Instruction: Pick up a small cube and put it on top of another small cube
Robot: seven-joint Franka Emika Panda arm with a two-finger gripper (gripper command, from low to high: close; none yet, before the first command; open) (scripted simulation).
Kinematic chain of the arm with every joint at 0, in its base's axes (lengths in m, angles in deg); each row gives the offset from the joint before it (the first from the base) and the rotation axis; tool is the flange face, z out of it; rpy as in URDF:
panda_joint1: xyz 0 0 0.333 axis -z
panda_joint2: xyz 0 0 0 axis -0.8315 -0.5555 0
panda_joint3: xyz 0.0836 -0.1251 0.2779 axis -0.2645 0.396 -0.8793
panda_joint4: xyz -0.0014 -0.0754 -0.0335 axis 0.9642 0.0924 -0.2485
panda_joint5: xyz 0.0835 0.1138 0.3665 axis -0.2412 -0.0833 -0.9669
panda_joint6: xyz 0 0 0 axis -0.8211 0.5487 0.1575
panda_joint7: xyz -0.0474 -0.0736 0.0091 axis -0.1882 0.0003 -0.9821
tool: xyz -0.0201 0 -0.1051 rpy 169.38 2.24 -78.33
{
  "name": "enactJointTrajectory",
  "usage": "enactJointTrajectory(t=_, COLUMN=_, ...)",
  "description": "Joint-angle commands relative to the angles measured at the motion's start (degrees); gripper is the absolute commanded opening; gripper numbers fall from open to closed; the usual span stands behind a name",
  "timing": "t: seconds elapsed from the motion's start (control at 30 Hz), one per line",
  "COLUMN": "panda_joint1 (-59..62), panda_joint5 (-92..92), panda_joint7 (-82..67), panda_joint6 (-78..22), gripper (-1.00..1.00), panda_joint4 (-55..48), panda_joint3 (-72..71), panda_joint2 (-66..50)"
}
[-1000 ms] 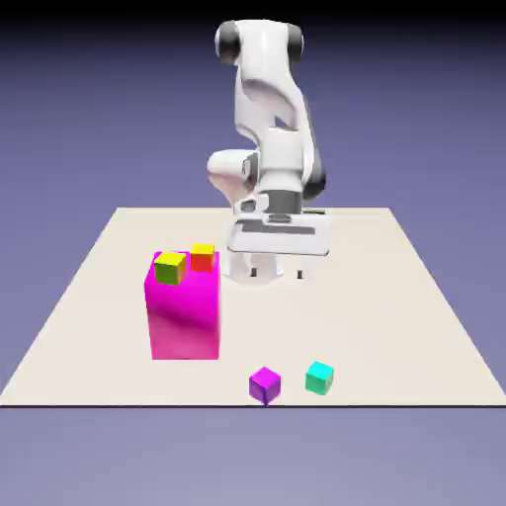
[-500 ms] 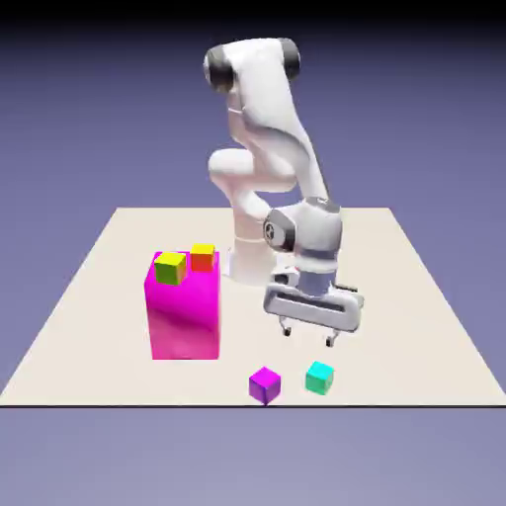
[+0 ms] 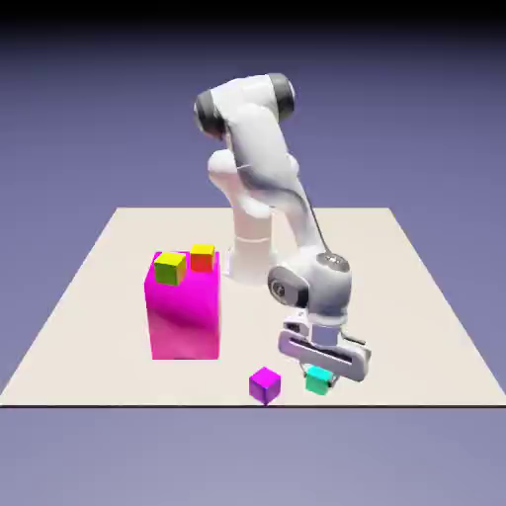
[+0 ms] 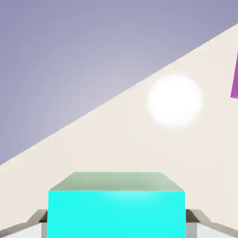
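Teal is filling the lower part of my hand view: the small teal cube [image 4: 116,207] is sitting large between the two grey fingertips [image 4: 29,224], which are showing at its left and right sides, spread and flanking it; whether the pads are actually touching the cube, I cannot tell. In the exterior view I am seeing the claw [image 3: 321,380] lowered right over that cube [image 3: 317,380] near the front edge of the beige surface [image 3: 415,296], with the white arm [image 3: 267,188] bending down over it. The small purple cube [image 3: 264,384] is lying just beside it, toward the exterior view's left, and a sliver of purple is peeking in at the hand view's right edge. The small red cube with a yellow top [image 3: 203,257] is resting on top of the big magenta block [image 3: 184,311], next to a yellow-green cube [image 3: 170,267], well apart from the claw.
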Motion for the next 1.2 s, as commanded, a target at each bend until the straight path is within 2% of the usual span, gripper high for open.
enactJointTrajectory(t=0.0, panda_joint1=1.59, panda_joint5=-2.23, panda_joint7=-1.67, panda_joint6=-1.19, gripper=-1.0, panda_joint4=0.87, panda_joint3=-2.07, panda_joint2=2.08)
enactJointTrajectory(t=1.0, panda_joint1=22.32, panda_joint5=-49.01, panda_joint7=29.17, panda_joint6=-44.76, gripper=-1.0, panda_joint4=14.25, panda_joint3=10.24, panda_joint2=64.09)
enactJointTrajectory(t=1.17, panda_joint1=22.31, panda_joint5=-49.64, panda_joint7=29.51, panda_joint6=-34.8, gripper=-1.0, panda_joint4=20.89, panda_joint3=8.68, panda_joint2=60.71)
